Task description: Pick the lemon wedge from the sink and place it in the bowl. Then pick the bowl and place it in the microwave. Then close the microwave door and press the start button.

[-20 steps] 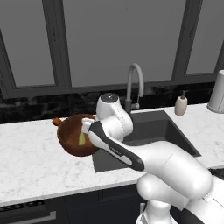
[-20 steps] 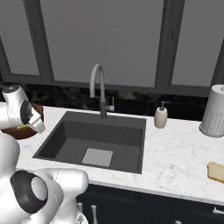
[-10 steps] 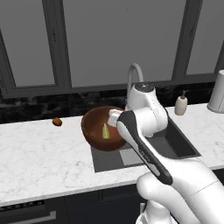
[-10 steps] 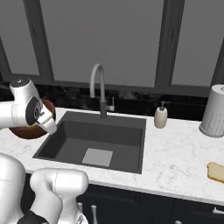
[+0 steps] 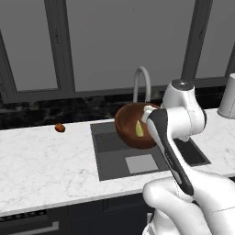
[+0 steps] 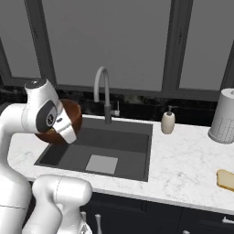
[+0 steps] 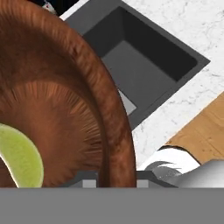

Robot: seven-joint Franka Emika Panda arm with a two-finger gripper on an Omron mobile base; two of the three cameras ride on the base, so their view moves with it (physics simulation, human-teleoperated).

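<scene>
Bowl (image 5: pixel 135 126) sits centre frame in the left base view, raised over the sink (image 5: pixel 142 160), lemon wedge (image 5: pixel 139 129) inside it. We find the claw (image 7: pixel 116 177) clamped on the bowl's rim, wall between its tips. We judge the bowl hangs sideways from the claw, mouth tilted.

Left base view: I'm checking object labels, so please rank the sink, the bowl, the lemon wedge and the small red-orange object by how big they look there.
1. sink
2. bowl, held up nearer the camera, so it looks larger than it would resting down
3. and 4. lemon wedge and small red-orange object: too alike to rank
</scene>
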